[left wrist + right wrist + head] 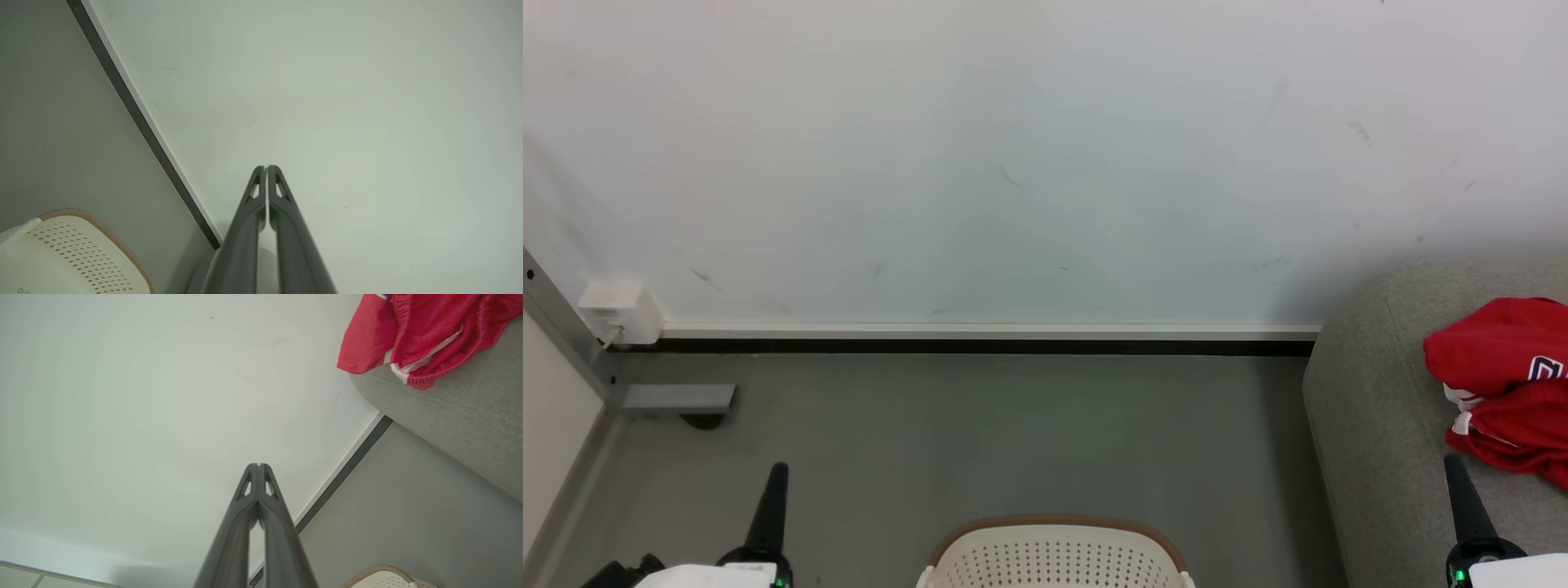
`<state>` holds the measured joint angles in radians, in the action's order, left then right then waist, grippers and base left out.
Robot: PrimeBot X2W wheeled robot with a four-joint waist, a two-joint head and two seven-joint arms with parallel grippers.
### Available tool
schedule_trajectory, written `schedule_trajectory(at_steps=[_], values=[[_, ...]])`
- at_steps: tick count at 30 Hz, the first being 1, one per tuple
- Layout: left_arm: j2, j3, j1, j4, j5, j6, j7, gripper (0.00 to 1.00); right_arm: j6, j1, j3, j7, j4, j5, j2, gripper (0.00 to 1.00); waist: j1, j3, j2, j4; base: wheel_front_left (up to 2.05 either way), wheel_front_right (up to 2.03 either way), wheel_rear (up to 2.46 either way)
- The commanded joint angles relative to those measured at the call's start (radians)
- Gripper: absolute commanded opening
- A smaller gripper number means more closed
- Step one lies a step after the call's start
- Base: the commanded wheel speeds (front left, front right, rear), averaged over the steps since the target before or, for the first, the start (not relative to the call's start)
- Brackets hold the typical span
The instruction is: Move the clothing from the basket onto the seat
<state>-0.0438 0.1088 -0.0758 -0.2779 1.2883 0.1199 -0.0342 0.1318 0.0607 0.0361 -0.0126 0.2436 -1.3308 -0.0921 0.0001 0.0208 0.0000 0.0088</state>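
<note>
Head view: the clothing [1499, 380] is seen heaped on the seat [1372, 425], just ahead-right of the right tool [1452, 464], the nearer one. Left wrist view: the left tool [266, 168] is seen closed, empty. Right wrist view: the right tool is likewise closed, nothing held

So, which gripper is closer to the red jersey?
The right gripper, its tip near the jersey on the sofa; the left gripper stands far across the floor.

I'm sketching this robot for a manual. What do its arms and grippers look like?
The left gripper and right gripper each have two long dark grey fingers tapering to rounded tips, with a triangular cut-out near each tip. Each black wrist carries a small green light, ahead of a white forearm shell.
</note>
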Motion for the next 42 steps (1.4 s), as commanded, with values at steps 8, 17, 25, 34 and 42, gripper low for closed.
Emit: schedule_trajectory(at_steps=[8,17,25,34,42], values=[[-0.009,0.004,-0.024,0.015,0.093,0.006,-0.021,0.00,-0.001,0.028,0.017,-0.023,0.000,-0.084,0.005,0.00,-0.0001,-0.004,0.0000,-0.002,0.00,0.00,0.00],[-0.009,0.005,-0.030,0.019,0.162,0.008,-0.040,0.00,-0.002,0.040,0.028,-0.040,0.002,-0.151,0.011,0.00,-0.0001,-0.009,0.0000,-0.004,0.00,0.00,0.00],[-0.009,0.006,-0.037,0.023,0.222,0.010,-0.055,0.00,-0.002,0.045,0.038,-0.058,0.004,-0.208,0.014,0.00,-0.0001,-0.013,0.0000,-0.005,0.00,0.00,0.00],[-0.009,0.008,-0.042,0.027,0.285,0.012,-0.072,0.00,-0.002,0.055,0.049,-0.073,0.006,-0.266,0.018,0.00,-0.0001,-0.017,0.0000,-0.007,0.00,0.00,0.00],[-0.010,0.008,-0.045,0.030,0.329,0.012,-0.086,0.00,-0.002,0.060,0.056,-0.085,0.008,-0.306,0.022,0.00,-0.0001,-0.021,0.0000,-0.009,0.00,0.00,0.00]])
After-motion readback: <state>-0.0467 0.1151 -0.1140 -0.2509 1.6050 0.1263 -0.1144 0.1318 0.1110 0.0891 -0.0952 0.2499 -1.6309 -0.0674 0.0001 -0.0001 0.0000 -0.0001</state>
